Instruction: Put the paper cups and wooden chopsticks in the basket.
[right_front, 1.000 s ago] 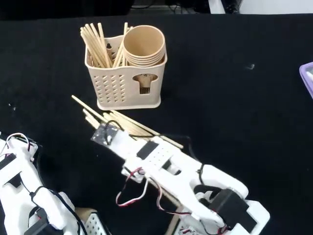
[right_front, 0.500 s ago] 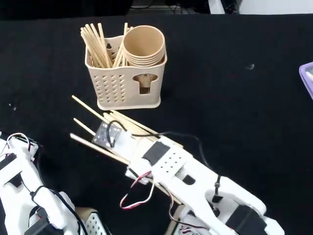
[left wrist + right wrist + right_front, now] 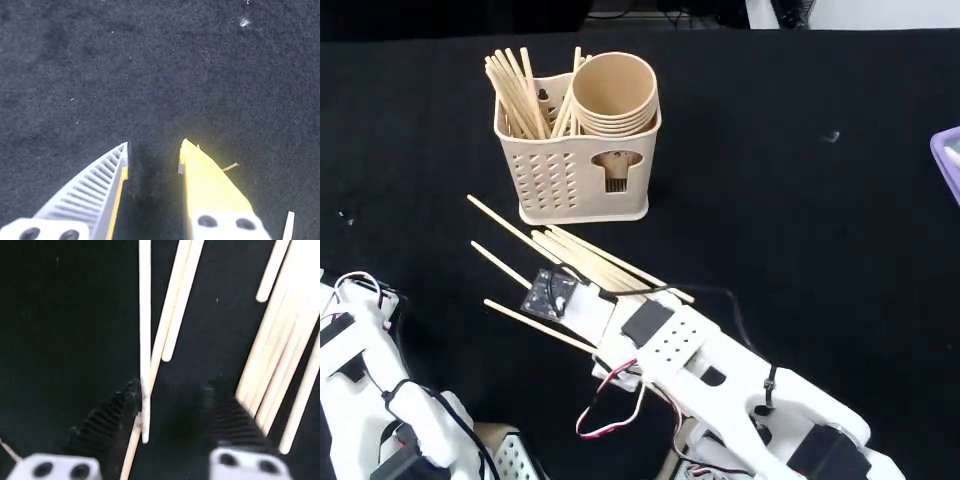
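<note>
High view: I note the basket [image 3: 575,170] standing upright on the black surface [image 3: 800,200]. A stack of paper cups [image 3: 614,90] sits in one compartment and a bundle of chopsticks [image 3: 515,90] in the other. Further loose chopsticks [image 3: 590,262] lie fanned on the surface just in front of the basket. By the right wrist view, the right tool [image 3: 175,390] is spread over these, one stick touching one finger, nothing pinched. The left tool [image 3: 154,145] is spread over bare surface.

We see a cream basket [image 3: 570,178] with slot perforations, tan cups [image 3: 615,92], pale wooden chopsticks [image 3: 610,268], a black table [image 3: 800,220] and a white right arm [image 3: 720,375].
</note>
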`<state>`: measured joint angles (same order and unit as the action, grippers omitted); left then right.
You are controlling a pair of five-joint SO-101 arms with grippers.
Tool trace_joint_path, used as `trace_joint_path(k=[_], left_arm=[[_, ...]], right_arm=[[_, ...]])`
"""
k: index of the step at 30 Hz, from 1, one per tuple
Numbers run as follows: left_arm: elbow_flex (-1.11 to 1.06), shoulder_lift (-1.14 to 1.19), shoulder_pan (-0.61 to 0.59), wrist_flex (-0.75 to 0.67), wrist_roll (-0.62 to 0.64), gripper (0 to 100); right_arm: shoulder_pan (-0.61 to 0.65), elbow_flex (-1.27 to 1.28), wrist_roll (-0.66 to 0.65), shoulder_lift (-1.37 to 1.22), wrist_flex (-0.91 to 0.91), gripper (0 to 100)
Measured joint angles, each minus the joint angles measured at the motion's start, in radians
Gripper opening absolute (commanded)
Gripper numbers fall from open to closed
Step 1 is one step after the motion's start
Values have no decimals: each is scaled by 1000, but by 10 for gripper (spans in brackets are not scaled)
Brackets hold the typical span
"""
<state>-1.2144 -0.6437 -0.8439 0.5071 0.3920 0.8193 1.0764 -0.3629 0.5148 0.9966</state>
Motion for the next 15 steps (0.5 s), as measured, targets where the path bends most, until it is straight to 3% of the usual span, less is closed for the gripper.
trace_joint_path(k=[7,15], left_arm=[[0,0,0,0,0,173],[0,0,0,0,0,173]], right_arm=[[63,-8,54,-40,-213,214],[63,-238,80,-381,-236,211]])
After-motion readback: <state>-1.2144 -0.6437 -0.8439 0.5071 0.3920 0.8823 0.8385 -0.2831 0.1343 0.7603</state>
